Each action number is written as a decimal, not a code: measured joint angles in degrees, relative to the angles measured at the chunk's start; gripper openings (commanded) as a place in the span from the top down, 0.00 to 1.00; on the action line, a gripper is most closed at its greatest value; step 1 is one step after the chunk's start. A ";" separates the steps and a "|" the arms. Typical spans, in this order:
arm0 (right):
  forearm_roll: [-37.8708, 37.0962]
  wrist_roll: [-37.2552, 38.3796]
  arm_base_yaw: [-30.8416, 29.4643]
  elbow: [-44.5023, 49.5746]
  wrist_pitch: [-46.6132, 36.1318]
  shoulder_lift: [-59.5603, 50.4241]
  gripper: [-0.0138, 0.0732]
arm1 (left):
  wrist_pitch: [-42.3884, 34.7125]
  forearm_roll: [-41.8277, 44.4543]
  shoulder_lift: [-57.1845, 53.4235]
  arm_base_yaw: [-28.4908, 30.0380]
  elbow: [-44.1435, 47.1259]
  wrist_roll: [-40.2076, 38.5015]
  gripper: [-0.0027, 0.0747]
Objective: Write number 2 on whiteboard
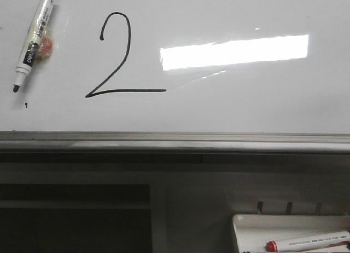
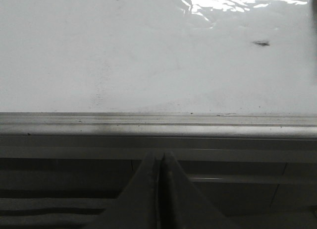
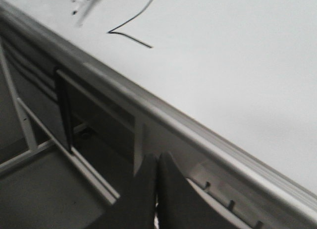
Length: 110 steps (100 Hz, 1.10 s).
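On the whiteboard (image 1: pixel 246 110), I am seeing the number 2 (image 1: pixel 112 58) sitting left of the bright glare, a black marker (image 1: pixel 34 39) lying further left. Left gripper (image 2: pixel 159 162) and right gripper (image 3: pixel 157 164) are hanging pressed closed, holding nothing.

Dark open shelf (image 1: pixel 74 217) below; white tray (image 1: pixel 257 231) lower right.
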 measured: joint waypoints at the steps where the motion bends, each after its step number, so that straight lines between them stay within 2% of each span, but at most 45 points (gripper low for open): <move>1: -1.84 1.02 -0.36 -0.18 0.00 0.00 0.91 | 0.00 0.00 0.00 0.00 0.00 0.00 0.99; 7: -8.02 7.88 -2.15 -0.77 -0.09 0.00 0.91 | 0.00 0.00 0.00 0.00 0.00 0.00 0.99; 17: -12.81 11.95 -7.22 -1.83 -0.55 0.00 0.91 | 0.00 0.00 0.00 0.00 0.00 0.00 0.99; 28: -13.94 13.21 -14.61 -2.13 -1.06 0.00 0.91 | 0.00 0.00 0.00 0.00 0.00 0.00 0.99; 47: -14.32 13.70 -30.88 -2.01 -1.54 0.00 0.91 | 0.00 0.00 0.00 0.00 0.00 0.00 0.99; 59: -14.32 13.70 -37.53 -0.44 -1.81 -0.11 0.91 | 0.00 0.00 0.00 0.00 0.00 0.00 0.99; 85: -12.95 13.70 -41.17 7.53 -2.21 -9.61 0.91 | 0.00 0.10 0.00 0.00 0.00 0.00 0.99; 102: -11.16 13.82 -41.17 7.53 5.92 -12.54 0.91 | 0.00 0.10 0.00 0.00 0.00 0.00 0.99; 110: -10.77 13.82 -41.17 7.53 6.72 -12.54 0.91 | 0.00 0.10 0.00 0.00 0.00 0.00 0.99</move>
